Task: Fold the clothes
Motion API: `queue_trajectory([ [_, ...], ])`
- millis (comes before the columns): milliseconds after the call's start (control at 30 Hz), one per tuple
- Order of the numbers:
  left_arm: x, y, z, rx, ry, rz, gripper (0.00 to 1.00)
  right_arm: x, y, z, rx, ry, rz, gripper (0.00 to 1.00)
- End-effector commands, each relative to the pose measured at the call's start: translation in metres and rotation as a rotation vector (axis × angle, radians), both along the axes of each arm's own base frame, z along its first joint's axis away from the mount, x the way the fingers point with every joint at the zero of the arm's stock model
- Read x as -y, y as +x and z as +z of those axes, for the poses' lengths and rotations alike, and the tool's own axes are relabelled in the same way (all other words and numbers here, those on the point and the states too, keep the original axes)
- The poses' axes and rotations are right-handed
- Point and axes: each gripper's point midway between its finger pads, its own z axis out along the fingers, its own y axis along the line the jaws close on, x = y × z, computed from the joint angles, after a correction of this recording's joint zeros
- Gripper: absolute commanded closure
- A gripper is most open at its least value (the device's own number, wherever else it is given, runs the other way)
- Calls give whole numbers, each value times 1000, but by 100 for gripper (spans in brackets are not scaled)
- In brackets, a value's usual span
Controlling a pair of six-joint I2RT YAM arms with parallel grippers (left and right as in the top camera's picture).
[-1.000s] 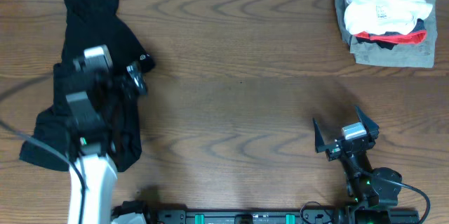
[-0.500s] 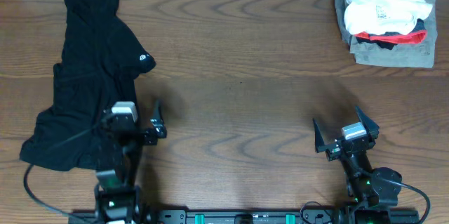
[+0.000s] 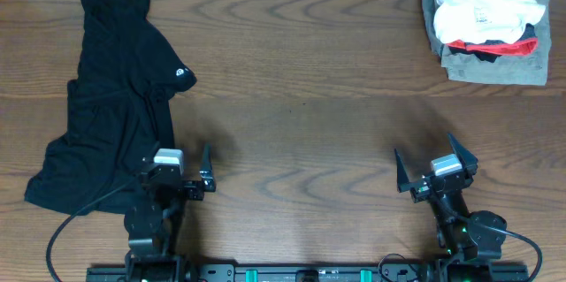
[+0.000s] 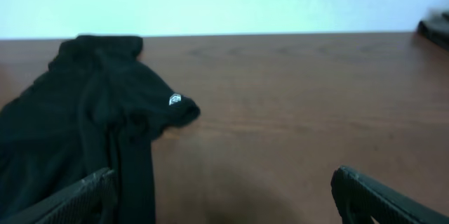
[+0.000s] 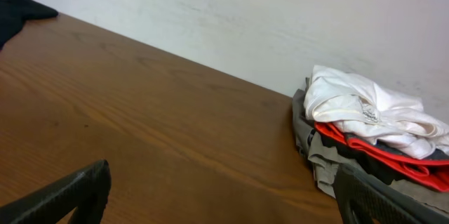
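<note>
A black hooded garment (image 3: 110, 96) with a small white logo (image 3: 182, 74) lies crumpled on the left of the table; in the left wrist view the black garment (image 4: 77, 126) fills the left side. My left gripper (image 3: 177, 174) stands open at its lower right edge, holding nothing; its left finger (image 4: 84, 196) overlaps the cloth's hem. A pile of clothes (image 3: 486, 21), with a white T-shirt (image 5: 365, 108) on top, sits at the far right corner. My right gripper (image 3: 432, 163) stands open and empty near the front right, far from the pile.
Under the white shirt the pile shows red, black and grey garments (image 5: 330, 161). A pale wall (image 5: 280, 20) runs behind the table's far edge. The arm bases and cables (image 3: 309, 273) line the front edge.
My left arm has drawn back from over the black garment to the front edge, its gripper open throughout. The garment and the right arm have not moved.
</note>
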Motion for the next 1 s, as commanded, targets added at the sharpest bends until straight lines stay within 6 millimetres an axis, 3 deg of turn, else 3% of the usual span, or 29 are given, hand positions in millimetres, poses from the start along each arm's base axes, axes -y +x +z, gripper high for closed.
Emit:
queue_trajectory([
  [0, -1, -4, -2, 5, 20, 3, 2, 3, 0, -1, -4, 12, -13, 1],
  [333, -2, -1, 10, 86, 11, 13, 2, 3, 0, -1, -4, 12, -13, 1],
  [467, -6, -2, 3, 55, 15, 36, 2, 3, 0, -1, -4, 12, -13, 1],
  [967, -8, -2, 3, 56, 15, 42, 2, 3, 0, -1, -4, 12, -13, 1],
])
